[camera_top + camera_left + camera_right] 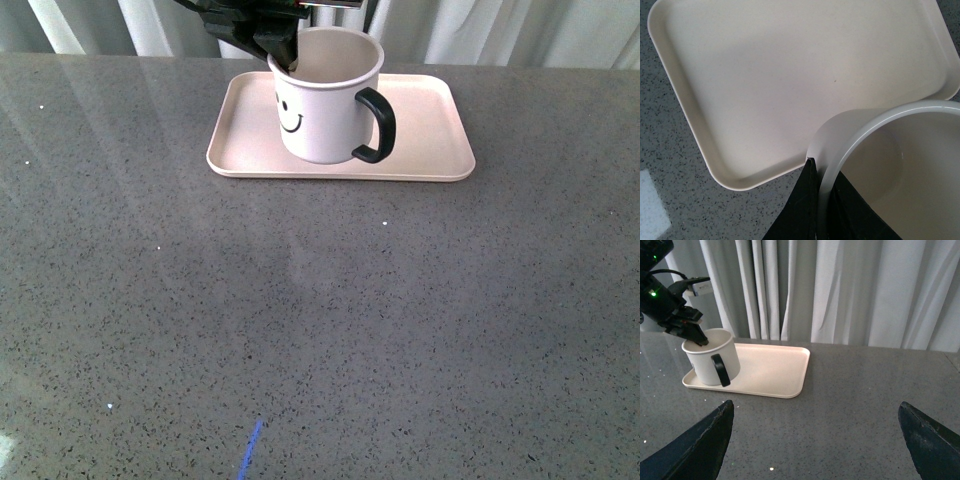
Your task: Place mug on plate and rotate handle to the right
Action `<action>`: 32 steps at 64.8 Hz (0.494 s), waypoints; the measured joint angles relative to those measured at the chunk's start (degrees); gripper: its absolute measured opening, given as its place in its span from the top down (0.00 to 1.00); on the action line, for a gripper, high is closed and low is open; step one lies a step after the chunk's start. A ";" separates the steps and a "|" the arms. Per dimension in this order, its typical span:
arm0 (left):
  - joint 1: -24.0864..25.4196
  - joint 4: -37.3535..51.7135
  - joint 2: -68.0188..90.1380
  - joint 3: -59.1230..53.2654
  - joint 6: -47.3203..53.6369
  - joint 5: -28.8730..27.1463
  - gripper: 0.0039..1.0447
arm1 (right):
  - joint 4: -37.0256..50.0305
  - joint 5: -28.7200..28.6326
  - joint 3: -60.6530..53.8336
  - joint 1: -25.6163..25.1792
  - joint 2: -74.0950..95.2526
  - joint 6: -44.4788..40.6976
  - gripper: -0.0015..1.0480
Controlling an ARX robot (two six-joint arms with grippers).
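Observation:
The white mug with a black smiley face stands on the pale pink-beige plate at the far middle of the table. Its black handle points to the right and a little toward me. My left gripper is shut on the mug's rim at its far left, one finger inside and one outside, as the left wrist view shows over the mug's wall. My right gripper is open and empty above bare table, well away from the mug and plate.
The table is a grey speckled stone top. White curtains hang behind its far edge. A short blue mark lies near the front edge.

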 joint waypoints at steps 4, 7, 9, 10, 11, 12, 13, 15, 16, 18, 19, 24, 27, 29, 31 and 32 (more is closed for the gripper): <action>-0.22 -1.33 1.79 2.80 0.04 -0.04 0.98 | 0.00 0.00 0.00 0.00 0.00 0.00 0.09; -0.33 -2.16 2.97 4.46 0.13 -0.02 0.98 | 0.00 0.02 0.00 0.00 0.00 0.02 0.09; -0.39 -2.80 3.85 5.68 0.24 -0.02 0.98 | 0.00 0.00 0.00 0.00 0.00 0.00 0.09; -0.46 -3.26 4.31 6.51 0.39 -0.04 0.98 | 0.00 0.00 0.00 0.00 0.00 0.00 0.09; -0.48 -3.50 4.68 6.93 0.46 -0.04 0.98 | 0.00 0.02 0.00 0.00 0.00 0.02 0.09; -0.50 -3.74 4.94 7.37 0.52 -0.04 0.98 | 0.00 0.02 0.00 0.00 0.00 0.00 0.09; -0.55 -4.24 5.44 8.13 0.68 -0.07 0.98 | 0.00 0.00 0.00 0.00 0.00 0.00 0.09; -0.59 -4.74 5.97 8.96 0.83 -0.22 0.98 | 0.00 0.00 0.00 0.00 0.00 0.00 0.09; -0.61 -5.27 6.60 9.75 1.05 -0.28 0.98 | 0.00 0.00 0.00 0.00 0.00 0.02 0.09; -0.66 -5.77 7.06 10.54 1.25 -0.42 0.98 | 0.00 0.00 0.00 0.00 0.00 0.00 0.09; -0.70 -6.21 7.69 11.32 1.53 -0.48 0.98 | 0.00 0.02 0.00 0.00 0.00 0.02 0.09; -0.70 -7.30 9.20 13.57 1.95 -0.42 0.98 | 0.00 0.02 0.00 0.00 0.00 0.02 0.09; -0.72 -7.82 9.99 14.86 2.29 -0.42 0.98 | 0.00 0.02 0.00 0.00 0.00 0.02 0.09; -0.72 -8.09 10.40 15.58 2.40 -0.39 0.98 | 0.00 0.02 0.00 0.00 0.00 0.02 0.09; -0.74 -8.20 10.56 15.98 2.56 -0.33 0.98 | 0.00 0.00 0.00 0.00 0.00 0.00 0.09; -0.74 -8.28 10.73 16.20 2.67 -0.24 0.98 | 0.00 0.02 0.00 0.00 0.00 0.00 0.09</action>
